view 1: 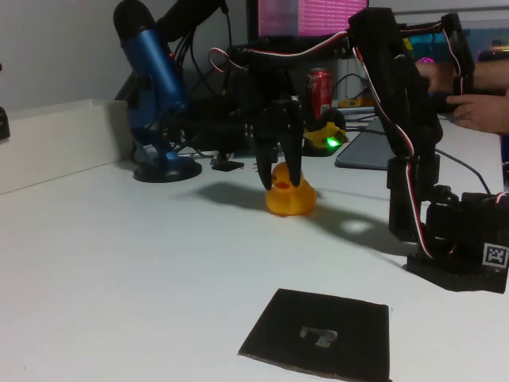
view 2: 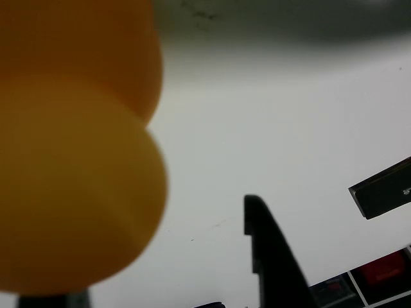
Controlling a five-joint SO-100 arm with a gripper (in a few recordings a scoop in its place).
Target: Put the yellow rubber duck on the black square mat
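The yellow rubber duck (view 1: 291,197) stands upright on the white table, well behind the black square mat (view 1: 320,334), which lies flat near the front edge. My gripper (view 1: 281,177) hangs over the duck, open, with its dark fingers (view 1: 296,163) reaching down on either side of the duck's head. In the wrist view the duck (view 2: 70,160) is a large blurred orange shape at the left. One finger (view 2: 264,256) stands apart from it, with bare table between them. A corner of the mat (view 2: 384,190) shows at the right edge.
A blue microphone on a round stand (view 1: 155,95) is at the back left. A red can (view 1: 320,86), cables and a laptop (view 1: 367,147) lie behind the duck. The arm's base (view 1: 457,239) stands at the right. A person's hand (view 1: 481,107) rests at the far right.
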